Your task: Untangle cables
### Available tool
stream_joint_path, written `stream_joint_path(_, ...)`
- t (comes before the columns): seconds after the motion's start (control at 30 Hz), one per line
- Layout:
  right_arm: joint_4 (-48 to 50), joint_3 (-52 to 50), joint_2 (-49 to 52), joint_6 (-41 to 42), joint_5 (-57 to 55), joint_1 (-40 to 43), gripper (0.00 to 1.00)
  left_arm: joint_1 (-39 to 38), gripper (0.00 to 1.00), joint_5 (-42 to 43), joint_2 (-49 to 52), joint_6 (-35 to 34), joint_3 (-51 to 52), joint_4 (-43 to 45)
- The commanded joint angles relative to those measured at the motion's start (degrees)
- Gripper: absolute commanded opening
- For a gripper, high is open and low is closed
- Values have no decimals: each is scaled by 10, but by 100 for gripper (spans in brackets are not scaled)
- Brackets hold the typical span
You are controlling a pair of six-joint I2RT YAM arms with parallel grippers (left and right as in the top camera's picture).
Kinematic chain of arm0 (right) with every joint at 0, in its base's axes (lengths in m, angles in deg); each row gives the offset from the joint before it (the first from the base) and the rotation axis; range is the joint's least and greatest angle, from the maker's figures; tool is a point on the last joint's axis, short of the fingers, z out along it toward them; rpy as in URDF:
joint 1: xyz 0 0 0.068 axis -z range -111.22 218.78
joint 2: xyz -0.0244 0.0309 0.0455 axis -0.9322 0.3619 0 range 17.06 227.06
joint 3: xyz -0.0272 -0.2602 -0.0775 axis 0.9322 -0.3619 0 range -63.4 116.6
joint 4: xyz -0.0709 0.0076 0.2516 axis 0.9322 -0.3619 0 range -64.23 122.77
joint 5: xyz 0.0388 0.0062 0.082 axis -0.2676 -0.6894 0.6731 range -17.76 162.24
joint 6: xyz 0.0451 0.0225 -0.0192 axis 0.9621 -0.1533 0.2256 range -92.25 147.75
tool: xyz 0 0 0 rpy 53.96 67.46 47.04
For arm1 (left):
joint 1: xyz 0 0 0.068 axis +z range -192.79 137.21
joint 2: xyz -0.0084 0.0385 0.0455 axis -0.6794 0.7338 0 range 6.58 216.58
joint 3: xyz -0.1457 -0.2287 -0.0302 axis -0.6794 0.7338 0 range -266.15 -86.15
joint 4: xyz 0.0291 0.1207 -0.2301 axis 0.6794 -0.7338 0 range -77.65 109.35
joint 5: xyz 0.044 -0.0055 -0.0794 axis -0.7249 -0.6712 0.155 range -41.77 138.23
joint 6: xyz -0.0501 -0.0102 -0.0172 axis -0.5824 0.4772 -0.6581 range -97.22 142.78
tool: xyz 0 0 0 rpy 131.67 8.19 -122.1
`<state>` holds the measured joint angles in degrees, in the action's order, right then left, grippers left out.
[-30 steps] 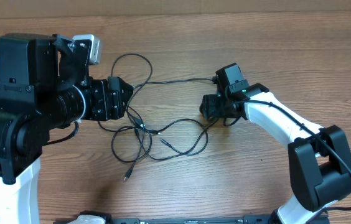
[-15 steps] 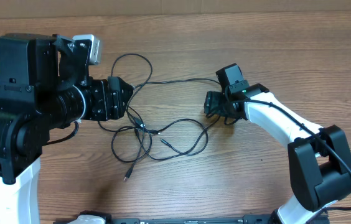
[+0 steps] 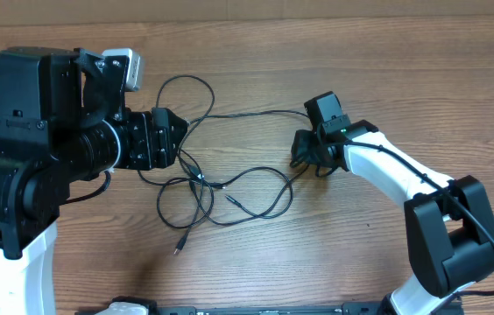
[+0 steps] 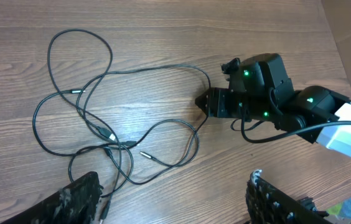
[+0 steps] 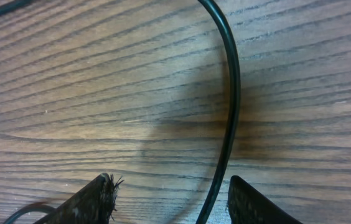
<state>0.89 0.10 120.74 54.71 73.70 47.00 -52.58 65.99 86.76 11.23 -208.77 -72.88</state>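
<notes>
Down at the bottom of the tangle in the overhead view a small plug (image 3: 177,251) lies on the table (image 3: 422,79), at the end of a cable. Just above it the cables (image 3: 196,185) sit tangled left of centre, same shape as a second ago, nothing in the knot has shifted. The left gripper (image 3: 179,138) is parked at the tangle's upper left edge, exactly where it was. Its own camera shows the fingers spread wide above the wood, with cords running past the left-hand one. Now the change: the right gripper (image 3: 299,148), right of centre, has slid a touch to the right over the last second, and its black head looks slimmer than before. Its wrist view shows the two fingertips (image 5: 98,199) apart, not clamped, with one strand (image 5: 228,106) curving down between them, close to the right-hand tip. Farther up, a long cord runs from that gripper across the upper middle to the big loop (image 3: 186,92) at the top of the tangle.
</notes>
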Motion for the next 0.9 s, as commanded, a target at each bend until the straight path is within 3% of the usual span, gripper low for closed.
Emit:
stream_joint_path(0.0, 8, -14, 7, 1, -5, 1, 57, -4, 75, -3, 0, 13, -11, -1)
stream_joint_path(0.1, 8, -16, 16, 1, -3, 1, 53, -4, 75, -3, 0, 13, -11, -1)
stream_joint_path(0.13, 8, -16, 19, 1, -3, 1, 44, -4, 75, -3, 0, 13, -11, -1)
stream_joint_path(0.17, 8, -16, 22, 1, 1, 1, 16, -4, 75, -3, 0, 13, -11, -1)
stream_joint_path(0.2, 8, -16, 24, 1, 4, 1, 4, -4, 75, -3, 0, 13, -11, -1)
stream_joint_path(0.3, 14, -16, 28, 1, 14, 1, 4, -4, 75, -3, 0, 13, -11, -1)
stream_joint_path(0.33, 15, -16, 28, 1, 17, 1, 7, -4, 75, -3, 0, 13, -11, -1)
stream_joint_path(0.4, 16, -16, 29, 1, 17, 1, 53, -4, 75, -3, 0, 13, -11, -1)
stream_joint_path(0.43, 16, -16, 29, 1, 16, 1, 65, -4, 75, -3, 0, 13, -11, -2)
stream_joint_path(0.5, 16, -16, 29, 1, 16, 1, 77, -4, 75, -3, 0, 13, -11, -2)
stream_joint_path(0.7, 21, -16, 29, 0, 7, 2, 79, -4, 75, -4, 0, 13, -11, -1)
stream_joint_path(0.87, 18, -16, 29, 0, -81, 5, 84, -4, 75, -4, 0, 13, -11, -2)
